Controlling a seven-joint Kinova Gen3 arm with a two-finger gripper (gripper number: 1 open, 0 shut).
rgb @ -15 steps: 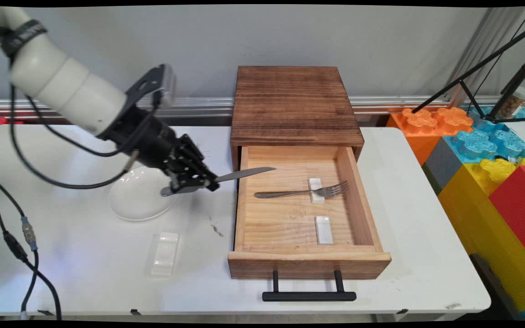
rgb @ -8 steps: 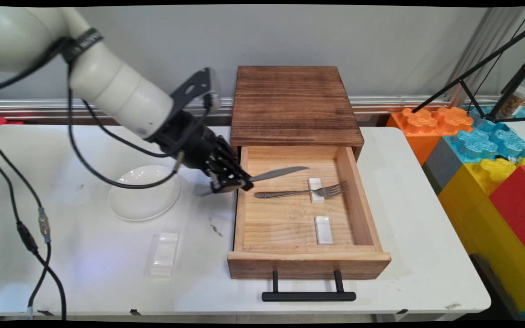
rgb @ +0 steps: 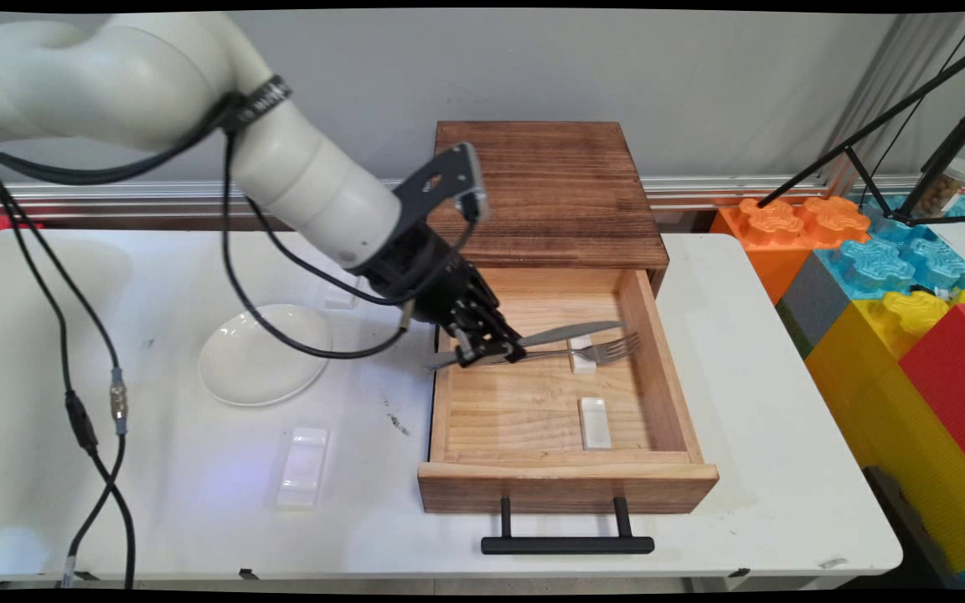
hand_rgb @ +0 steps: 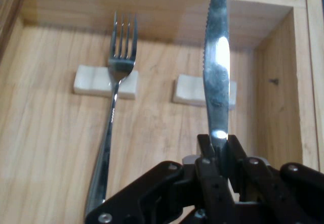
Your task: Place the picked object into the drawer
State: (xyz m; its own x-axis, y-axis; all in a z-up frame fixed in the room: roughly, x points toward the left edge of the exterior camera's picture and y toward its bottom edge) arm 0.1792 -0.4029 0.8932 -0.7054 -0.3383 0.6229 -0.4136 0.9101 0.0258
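1. White surface (rgb: 742,469) below a grey wall carries a wooden cabinet (rgb: 545,193) whose drawer (rgb: 566,486) is pulled out toward me, its black handle (rgb: 568,544) at the near edge.
2. My claw (rgb: 489,352) hangs above the drawer's left side, clamped shut on a table knife (rgb: 570,332) by its handle.
3. From the main view, the knife blade points right, across the drawer, just above the fork (rgb: 583,353).
4. From the hand view, the knife (hand_rgb: 216,77) runs straight up from between the claw (hand_rgb: 218,148) fingers, serrated edge to the left.
5. That fork (hand_rgb: 114,102) lies on the drawer floor, its neck resting on a small white rest (hand_rgb: 105,81).
6. Beside it, a second white rest (hand_rgb: 190,90) sits partly hidden behind the blade; in the main view it lies nearer the drawer front (rgb: 594,421).
7. Left of the drawer, on the surface, I see a white plate (rgb: 265,353) and, nearer me, a clear rectangular tray (rgb: 301,466).
8. Coloured foam blocks (rgb: 893,301) stand to the right of the surface.
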